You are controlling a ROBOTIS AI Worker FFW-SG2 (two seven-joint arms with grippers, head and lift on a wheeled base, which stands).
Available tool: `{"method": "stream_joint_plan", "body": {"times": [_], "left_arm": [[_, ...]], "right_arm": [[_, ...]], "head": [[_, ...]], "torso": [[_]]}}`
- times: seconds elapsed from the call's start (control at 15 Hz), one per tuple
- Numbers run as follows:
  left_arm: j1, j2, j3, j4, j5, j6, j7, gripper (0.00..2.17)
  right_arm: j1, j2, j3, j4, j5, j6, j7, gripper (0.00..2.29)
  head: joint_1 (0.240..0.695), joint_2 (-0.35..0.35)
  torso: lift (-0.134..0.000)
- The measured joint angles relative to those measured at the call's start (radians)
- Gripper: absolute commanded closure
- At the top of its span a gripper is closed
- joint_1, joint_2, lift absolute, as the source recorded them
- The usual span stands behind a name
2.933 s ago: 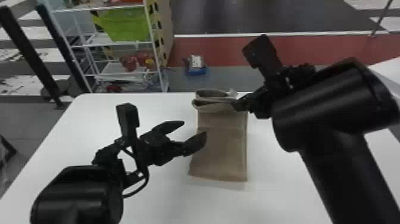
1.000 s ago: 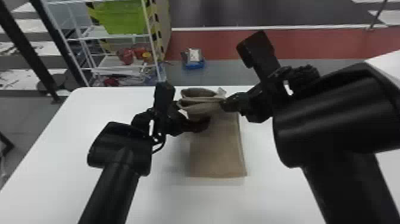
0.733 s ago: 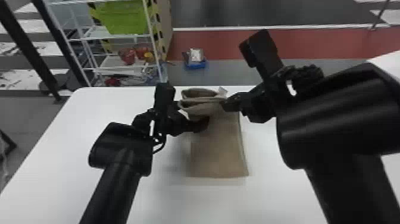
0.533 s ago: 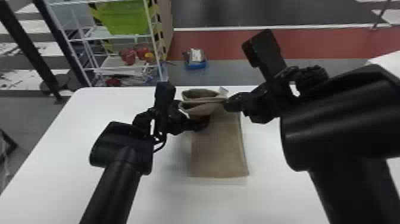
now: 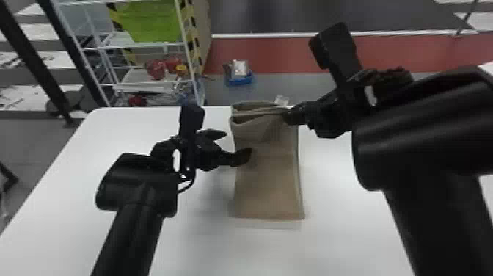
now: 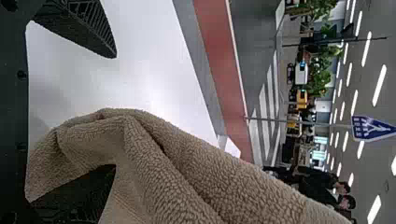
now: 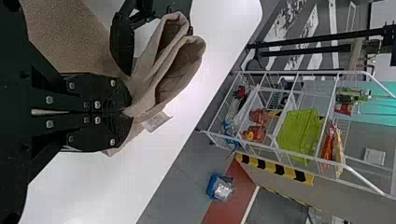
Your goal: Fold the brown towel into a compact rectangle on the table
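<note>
L fingers [image 5: 240, 157] are open wide by the brown towel [image 5: 269, 187]; R fingers [image 5: 293, 115] are pinching its far end, so the fold's prob. needing R's hold.

A white wire rack [image 5: 137, 76] with 1 green basket [image 5: 150, 24] stands near a red strip [image 5: 293, 55] on grey floor [image 5: 220, 93]; rows of ceiling lights [image 6: 379, 85] glow.
</note>
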Motion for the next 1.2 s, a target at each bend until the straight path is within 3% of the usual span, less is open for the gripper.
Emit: {"method": "stream_joint_plan", "body": {"times": [0.47,1.2], "left_arm": [[-0.039,0.016,-0.001,0.044,-0.016,0.004,0.045,0.04],[-0.035,0.019,0.006,0.066,-0.018,-0.055,0.035,0.04]], "right_arm": [[0.014,0.0,0.005,-0.014,-0.01,0.009,0.013,1.29],[0.161,0.0,0.04,-0.118,0.016,0.002,0.108,1.29]], "head": [[0.689,0.098],[0.695,0.132]], "torso": [[-0.134],[-0.134]]}}
